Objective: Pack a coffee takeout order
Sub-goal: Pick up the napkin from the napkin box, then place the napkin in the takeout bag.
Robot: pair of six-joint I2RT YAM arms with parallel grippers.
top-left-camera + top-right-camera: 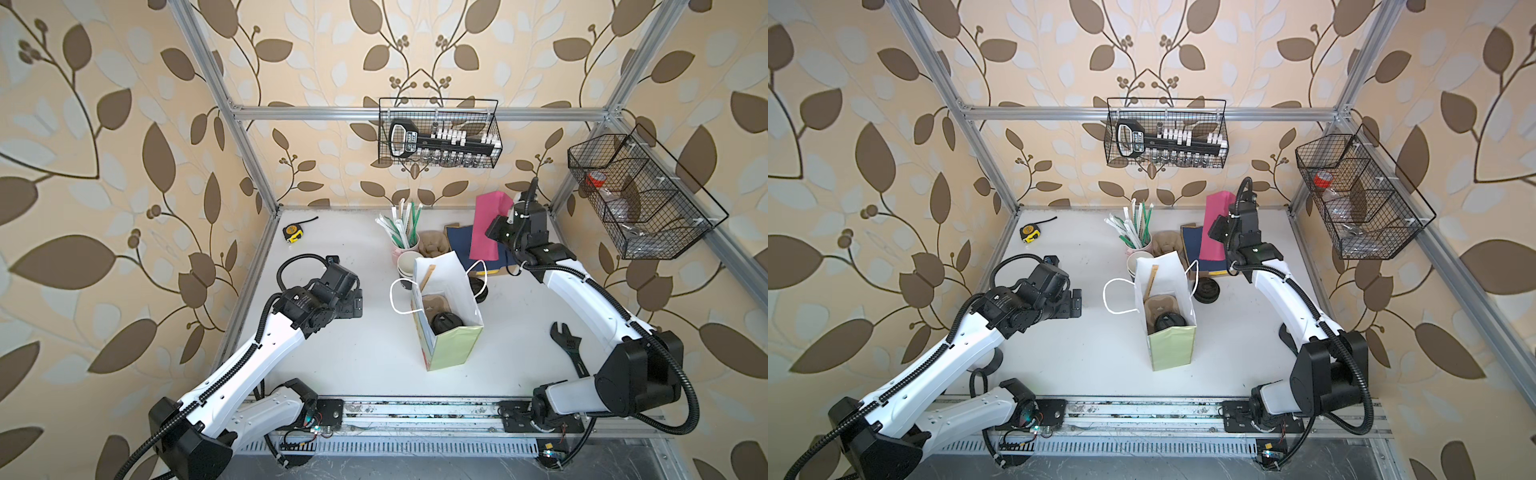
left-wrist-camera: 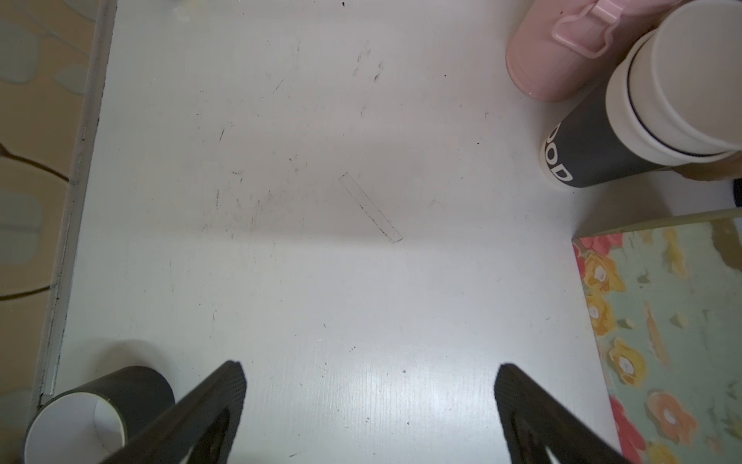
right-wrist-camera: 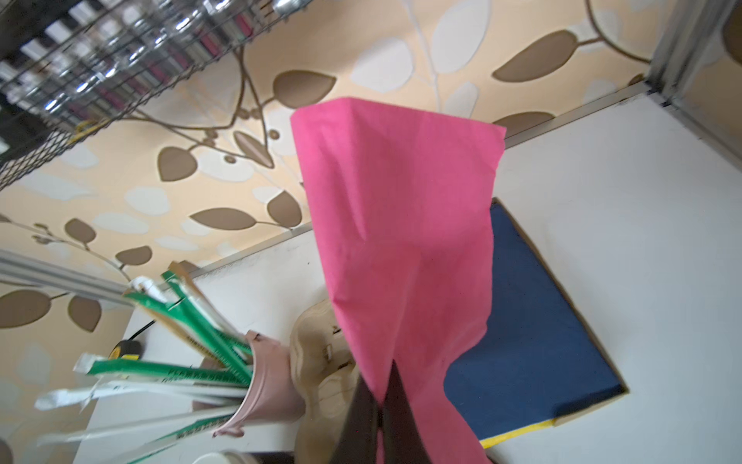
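While the right gripper is pinched tight about midway along the pink napkin, the sheet stands raised over the navy napkin, at about one o'clock from the paper bag in both top views. At the bag's nine o'clock the left gripper hovers over bare table, jaws spread wide, holding nothing. Inside the bag sits the pulp carrier, the lidded cup in its six-o'clock well.

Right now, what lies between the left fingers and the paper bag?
Only bare table and the bag's white handle loop; both top views show it, left fingers open.
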